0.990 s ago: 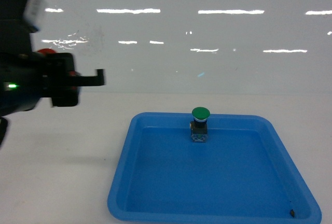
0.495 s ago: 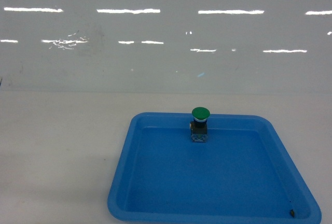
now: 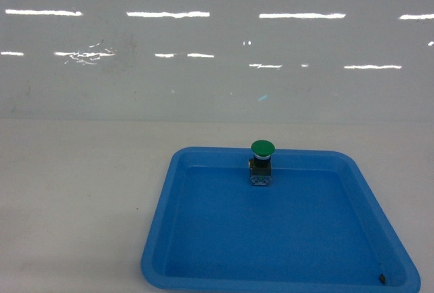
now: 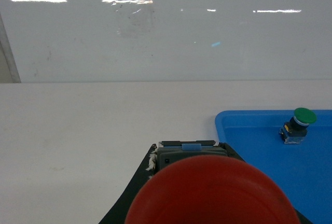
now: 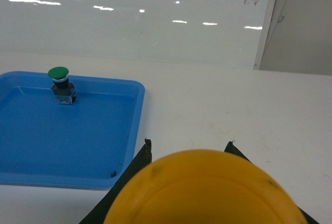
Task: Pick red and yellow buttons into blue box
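We list a wide white counter (image 3: 74, 198) backed at its far edge by a glossy white wall panel (image 3: 217, 42) carrying streaks of reflected light.

On the near right of the counter lies a shallow blue plastic tray (image 3: 169, 239) with rounded corners. A small dark speck (image 3: 383, 279) sits in its near right corner.

In the left wrist view, a round red mushroom-cap button (image 4: 212, 193) fills the near foreground, held in the left gripper (image 4: 187, 154), whose dark fingers close about its grey switch block.

In the right wrist view, a round yellow mushroom-cap button (image 5: 207, 193) likewise fills the foreground, gripped by the right gripper (image 5: 189, 154), its black fingers showing on both sides.

Smallest, a green-capped push button (image 3: 262, 162) stands upright by the tray's far wall.

The head view shows neither gripper.
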Robot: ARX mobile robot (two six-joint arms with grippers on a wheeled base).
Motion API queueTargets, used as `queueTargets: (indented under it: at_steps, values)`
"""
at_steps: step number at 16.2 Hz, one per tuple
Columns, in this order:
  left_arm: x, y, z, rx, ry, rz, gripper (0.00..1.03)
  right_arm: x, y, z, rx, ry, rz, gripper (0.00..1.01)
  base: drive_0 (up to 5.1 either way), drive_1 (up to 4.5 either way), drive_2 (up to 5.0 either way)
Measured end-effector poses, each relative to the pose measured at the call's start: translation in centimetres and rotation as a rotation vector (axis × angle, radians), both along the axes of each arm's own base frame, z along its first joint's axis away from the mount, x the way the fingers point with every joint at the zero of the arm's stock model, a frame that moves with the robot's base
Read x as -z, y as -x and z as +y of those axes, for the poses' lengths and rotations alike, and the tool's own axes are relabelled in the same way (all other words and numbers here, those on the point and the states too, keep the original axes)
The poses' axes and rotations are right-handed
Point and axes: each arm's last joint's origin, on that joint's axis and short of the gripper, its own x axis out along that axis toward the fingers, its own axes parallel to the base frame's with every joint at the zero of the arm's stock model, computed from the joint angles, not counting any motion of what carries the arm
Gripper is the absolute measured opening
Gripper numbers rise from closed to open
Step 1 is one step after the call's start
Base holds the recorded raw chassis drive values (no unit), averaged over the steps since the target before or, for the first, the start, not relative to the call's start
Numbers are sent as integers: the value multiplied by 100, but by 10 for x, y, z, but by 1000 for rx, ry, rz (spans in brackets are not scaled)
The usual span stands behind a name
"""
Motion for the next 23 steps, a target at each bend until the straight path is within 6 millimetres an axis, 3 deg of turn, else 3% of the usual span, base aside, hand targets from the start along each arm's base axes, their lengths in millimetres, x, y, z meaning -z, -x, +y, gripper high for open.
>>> queueTargets:
  at_steps: [9, 23]
  values:
    - [0, 0, 1, -5, -1, -2, 26, 0, 0, 0, -1, 0, 0, 35, 416, -336, -89]
    - [0, 0, 0, -5, -1, -1, 26, 0, 0, 0, -1, 0, 0, 35, 496, -249, -249]
